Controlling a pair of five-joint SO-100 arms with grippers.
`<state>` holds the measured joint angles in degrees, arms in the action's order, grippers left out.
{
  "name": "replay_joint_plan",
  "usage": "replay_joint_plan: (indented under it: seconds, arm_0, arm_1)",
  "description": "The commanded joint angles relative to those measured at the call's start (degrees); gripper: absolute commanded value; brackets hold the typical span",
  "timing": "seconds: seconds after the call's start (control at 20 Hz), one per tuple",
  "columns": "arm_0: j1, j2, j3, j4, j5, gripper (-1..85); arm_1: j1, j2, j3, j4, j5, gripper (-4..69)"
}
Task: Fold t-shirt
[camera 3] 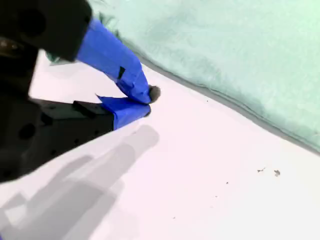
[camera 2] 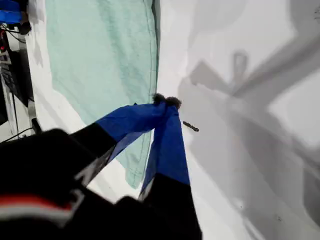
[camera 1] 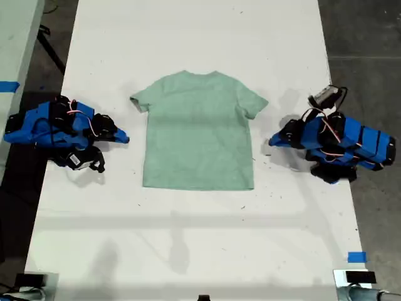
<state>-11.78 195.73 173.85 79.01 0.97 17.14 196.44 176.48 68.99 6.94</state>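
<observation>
Tape (camera 1: 356, 257) well apart from t-shirt (camera 1: 198, 132)

The t-shirt (camera 1: 198, 132) is a plain pale mint green with no print, faintly mottled in the weave and slightly darker along its hems. It lies on a white table (camera 1: 188, 37) flecked with a few tiny dark specks and crossed by soft grey shadows. My first gripper (camera 2: 166, 102) has bright blue fingers with dark grey tips on a black body; my second gripper (camera 3: 149, 102) shows the same blue and black. Both arms are blue and black with red and white wires. A blue tape piece (camera 1: 356, 256) marks the table edge.
</observation>
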Motion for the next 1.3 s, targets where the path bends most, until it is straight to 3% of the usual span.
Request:
replay_joint_plan:
  seconds: [0.0,0.15,0.4,0.6,0.75,1.25]
  arm_0:
    - [-2.7,0.2,-0.8,0.0,-1.3,2.3]
    - [-2.1,0.2,-1.4,0.0,-5.8,0.1]
    - [-2.5,-5.6,-11.2,-0.7,-3.8,0.0]
    - [-8.5,-25.8,-26.8,-2.3,4.3,0.0]
    - [-14.7,-40.0,-39.2,-1.7,11.3,0.0]
    - [-35.3,-67.1,-73.1,9.1,27.9,0.0]
  arm_1:
    - [-1.8,-0.3,-0.5,-0.5,1.1,-1.1]
    - [-3.0,-0.3,-3.3,-0.4,-0.1,-1.1]
    - [0.4,-13.4,-20.7,0.6,-9.0,-1.1]
    - [5.5,-35.2,-39.0,1.0,-18.1,-1.1]
    - [11.2,-47.4,-51.7,4.7,-24.8,-1.1]
    - [26.7,-80.3,-91.5,20.8,-39.6,-0.1]
